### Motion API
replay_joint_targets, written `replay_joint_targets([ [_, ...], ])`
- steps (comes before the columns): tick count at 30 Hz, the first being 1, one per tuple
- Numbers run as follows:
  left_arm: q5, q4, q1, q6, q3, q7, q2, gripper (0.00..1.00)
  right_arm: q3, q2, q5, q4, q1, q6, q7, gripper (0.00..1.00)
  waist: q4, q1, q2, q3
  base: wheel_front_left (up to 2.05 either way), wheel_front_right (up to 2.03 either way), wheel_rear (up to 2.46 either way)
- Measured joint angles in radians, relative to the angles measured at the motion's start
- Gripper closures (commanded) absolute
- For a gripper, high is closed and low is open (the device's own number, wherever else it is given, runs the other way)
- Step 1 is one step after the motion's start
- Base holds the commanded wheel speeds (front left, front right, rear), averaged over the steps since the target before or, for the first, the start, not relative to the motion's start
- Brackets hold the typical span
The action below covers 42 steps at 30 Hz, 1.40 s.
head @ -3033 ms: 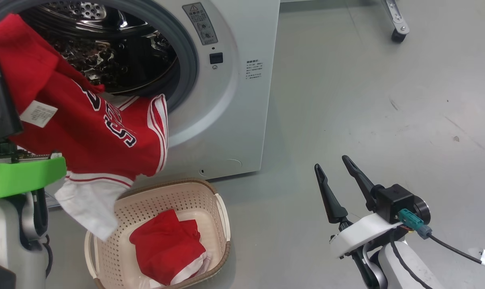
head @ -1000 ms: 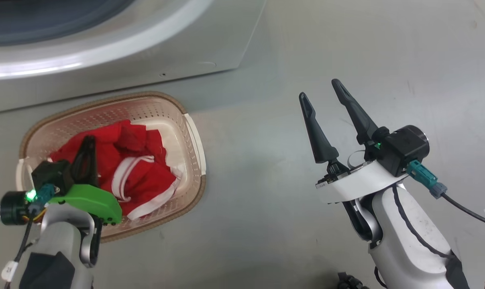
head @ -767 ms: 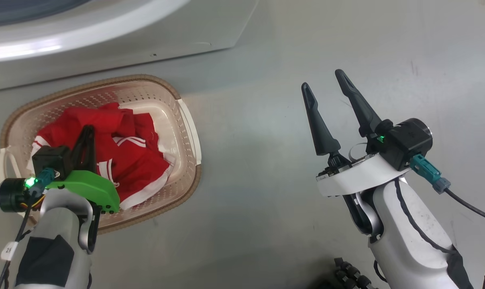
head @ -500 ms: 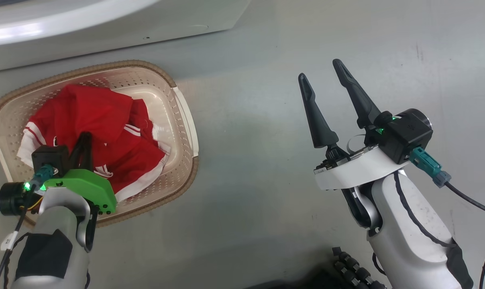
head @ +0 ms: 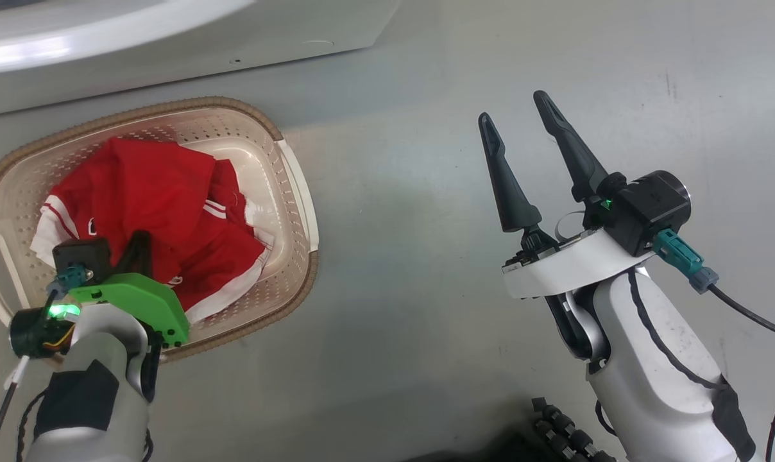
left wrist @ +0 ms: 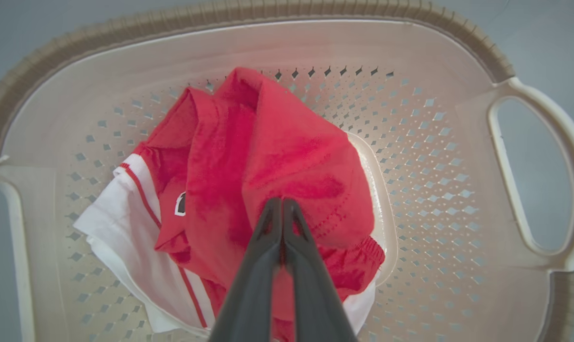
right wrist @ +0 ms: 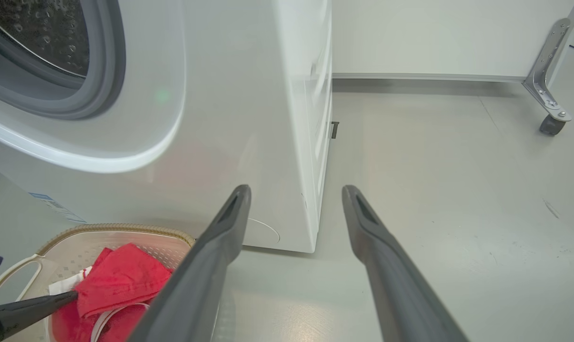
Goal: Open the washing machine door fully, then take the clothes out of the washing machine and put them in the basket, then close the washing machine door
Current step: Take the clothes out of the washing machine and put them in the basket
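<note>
At lower left, the left pincer [left wrist: 282, 202] pinches the red clothes [left wrist: 287, 152] inside the basket [left wrist: 249, 12]. The right pincer [head: 512, 106] is wide. I judge releasing them and shutting the washing machine [right wrist: 211, 118] are left.

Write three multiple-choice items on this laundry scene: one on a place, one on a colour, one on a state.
1. Where do the red clothes lie?
A) in the basket
B) on a chair
C) on a shelf

2. What colour is the basket's rim?
A) blue
B) brown
C) black

3. How does the right pincer stand?
A) shut on cloth
B) shut on nothing
C) open, holding nothing

Answers:
1 A, the red heap sits inside the perforated walls.
2 B, a brown woven-look band runs round the top edge.
3 C, its two dark fingers stand wide apart above the floor with nothing between them.
</note>
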Motion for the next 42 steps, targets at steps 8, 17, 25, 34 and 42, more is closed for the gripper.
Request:
replay_joint_targets([
  [8, -0.020, 0.067, -0.001, -0.007, 0.021, -0.027, -0.008, 0.00, -0.005, 0.000, -0.001, 0.028, 0.000, 0.001, 0.000, 0.00, 0.007, 0.0000, 0.0000, -0.054, 0.00, 0.00, 0.00],
  [17, -0.020, 0.057, 0.002, -0.021, 0.023, -0.062, -0.020, 0.00, -0.045, 0.000, -0.017, 0.078, 0.013, 0.006, 0.000, 0.00, 0.026, -0.0001, 0.0000, -0.154, 0.00, 0.00, 0.00],
  [25, -0.019, -0.018, 0.025, -0.029, 0.024, -0.064, -0.035, 0.00, -0.081, -0.001, -0.027, 0.115, 0.071, 0.011, 0.000, 0.00, 0.054, -0.0001, 0.0000, -0.247, 0.00, 0.00, 0.00],
  [34, 0.020, -0.239, 0.094, -0.028, 0.027, -0.064, -0.040, 0.00, -0.085, -0.001, -0.036, 0.149, 0.150, 0.029, 0.000, 0.00, 0.100, -0.0002, 0.0000, -0.370, 0.00, 0.00, 0.00],
  [42, 0.053, -0.368, 0.206, -0.018, 0.028, -0.065, -0.040, 0.00, -0.085, -0.001, -0.036, 0.162, 0.200, 0.038, 0.000, 0.00, 0.138, -0.0002, 0.0000, -0.474, 0.00, 0.00, 0.00],
])
